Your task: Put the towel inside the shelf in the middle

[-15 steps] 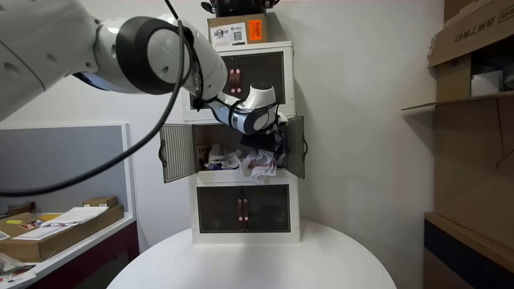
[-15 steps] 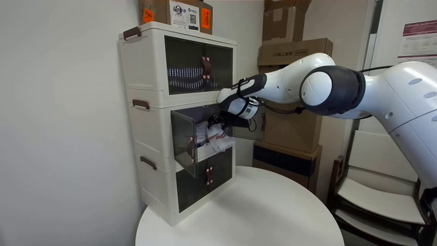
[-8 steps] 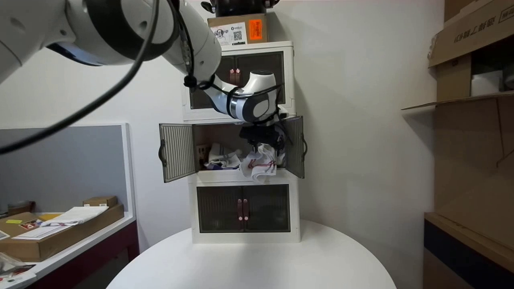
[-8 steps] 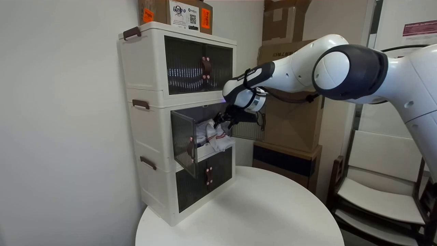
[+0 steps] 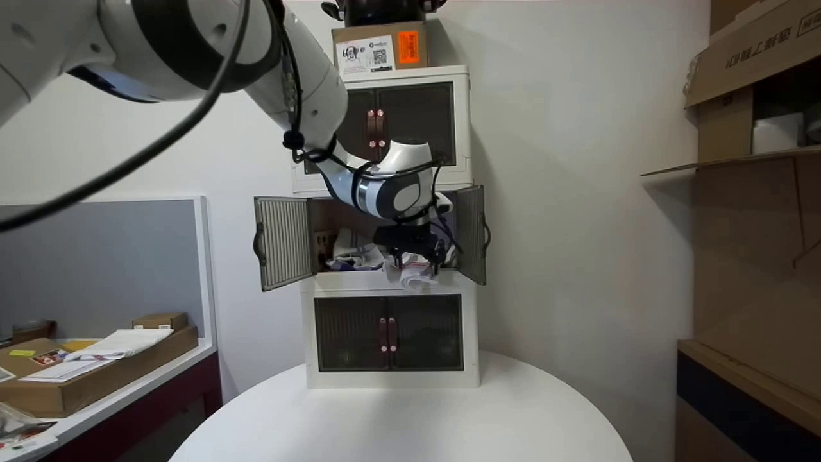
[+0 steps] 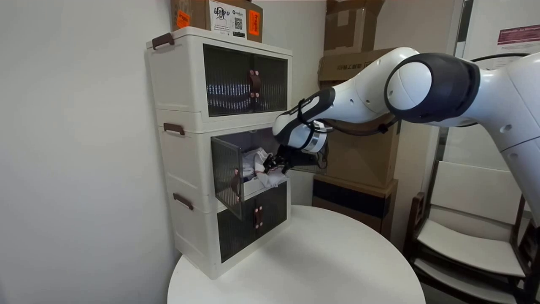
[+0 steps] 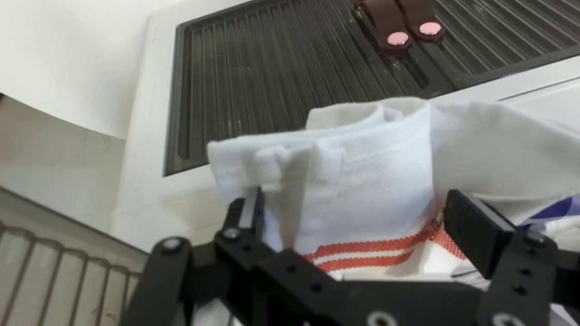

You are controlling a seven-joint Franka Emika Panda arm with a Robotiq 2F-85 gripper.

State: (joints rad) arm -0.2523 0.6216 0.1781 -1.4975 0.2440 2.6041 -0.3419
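The white towel with red stripes (image 5: 417,280) lies bunched at the front right of the open middle shelf (image 5: 346,281). Its front end hangs over the sill, as an exterior view (image 6: 274,180) also shows. My gripper (image 5: 417,264) is at the shelf mouth, pointing down at the towel's front part. It also shows in an exterior view (image 6: 276,169). In the wrist view the gripper (image 7: 353,199) has its jaws wide apart. The towel (image 7: 376,190) lies between and beyond the fingers and is not clamped. The towel's rear part is hidden inside the shelf.
The middle shelf's left door (image 5: 285,244) and right door (image 5: 473,237) stand open on either side of the gripper. Another white cloth (image 5: 356,250) lies inside at the left. Closed upper doors (image 5: 417,122) are just above. A round white table (image 5: 397,423) is below.
My gripper has backed out of the shelf and risen, then come down in front of the towel. The towel's hanging front end has shifted slightly inward.
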